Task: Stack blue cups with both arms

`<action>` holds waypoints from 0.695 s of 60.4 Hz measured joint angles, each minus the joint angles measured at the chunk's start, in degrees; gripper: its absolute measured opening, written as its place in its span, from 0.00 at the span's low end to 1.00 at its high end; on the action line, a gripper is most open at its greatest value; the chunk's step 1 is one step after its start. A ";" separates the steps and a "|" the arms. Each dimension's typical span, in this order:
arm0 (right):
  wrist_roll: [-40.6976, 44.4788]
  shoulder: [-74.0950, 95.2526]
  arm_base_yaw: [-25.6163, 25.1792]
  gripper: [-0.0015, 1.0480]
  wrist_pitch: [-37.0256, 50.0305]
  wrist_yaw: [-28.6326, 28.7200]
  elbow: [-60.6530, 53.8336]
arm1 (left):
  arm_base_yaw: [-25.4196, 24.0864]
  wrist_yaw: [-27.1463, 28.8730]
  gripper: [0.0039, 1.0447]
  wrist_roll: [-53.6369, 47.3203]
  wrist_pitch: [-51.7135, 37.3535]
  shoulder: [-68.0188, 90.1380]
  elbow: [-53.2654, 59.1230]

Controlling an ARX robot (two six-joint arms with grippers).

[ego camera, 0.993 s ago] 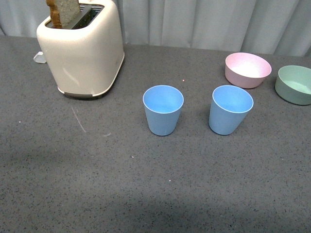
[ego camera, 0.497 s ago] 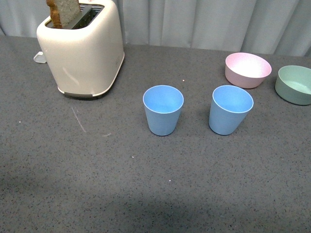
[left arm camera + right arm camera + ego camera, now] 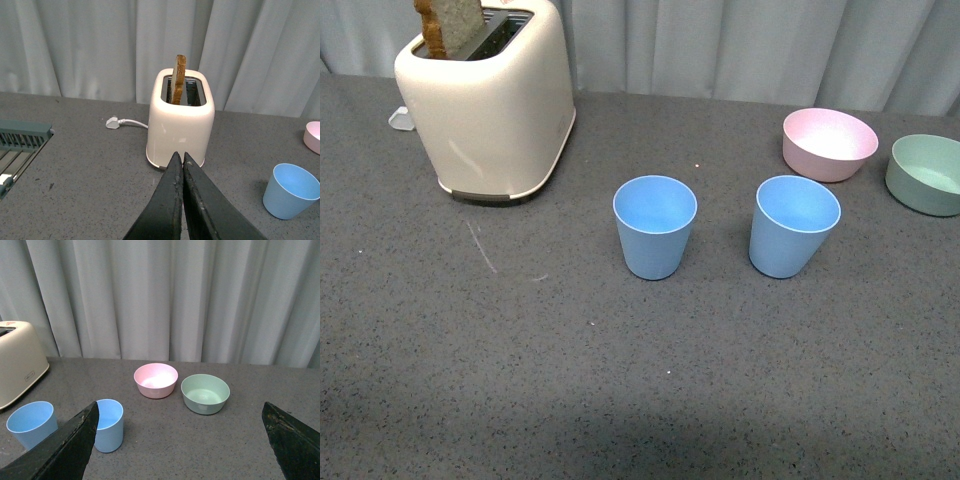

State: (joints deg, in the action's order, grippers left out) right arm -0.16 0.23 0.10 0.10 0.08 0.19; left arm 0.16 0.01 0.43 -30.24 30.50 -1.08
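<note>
Pre-grasp | left gripper sitting closed, empty | right gripper gaping wide | right cup standing at 3 o'clock of left cup | next: opening left jaws

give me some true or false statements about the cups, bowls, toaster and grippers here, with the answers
1. The left blue cup and the right blue cup stand upright, apart. True.
2. The left gripper is wide open. False: its jaws are shut.
3. A slice of toast sticks up from the toaster. True.
4. The pink bowl sits inside the green bowl. False: they stand side by side, apart.
5. The right gripper is open and holds nothing. True.
</note>
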 joint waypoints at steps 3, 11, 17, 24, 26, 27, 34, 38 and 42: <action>0.00 0.00 0.00 0.91 0.00 0.00 0.00 | -0.02 0.00 0.03 0.00 2.27 -2.34 0.00; 0.00 0.00 0.00 0.91 0.00 0.00 0.00 | -0.02 0.00 0.03 0.00 6.08 -6.43 0.00; 0.00 0.00 0.00 0.91 0.00 0.00 0.00 | -0.02 0.00 0.03 0.00 8.70 -9.11 0.00; 0.02 0.00 0.00 0.91 0.00 0.00 0.00 | -0.02 0.00 0.03 0.00 11.54 -12.00 0.00; 0.02 0.00 0.00 0.91 0.00 0.00 0.00 | -0.02 0.00 0.03 0.00 12.61 -13.09 0.00; 0.02 0.00 0.00 0.91 0.00 0.00 0.00 | -0.02 0.00 0.03 0.00 12.72 -13.20 0.00; 0.00 0.00 0.00 0.91 0.00 0.00 0.00 | -0.02 0.00 0.03 0.00 15.34 -15.85 0.00; 0.00 0.00 0.00 0.91 0.00 0.00 0.00 | -0.02 0.00 0.03 0.00 16.52 -17.05 0.00; 0.00 0.00 0.00 0.91 0.00 0.00 0.00 | 0.00 0.00 0.03 0.00 17.46 -17.99 0.00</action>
State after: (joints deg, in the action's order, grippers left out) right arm -0.16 0.23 0.10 0.10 0.08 0.19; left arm 0.16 0.01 0.43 -12.78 12.51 -1.08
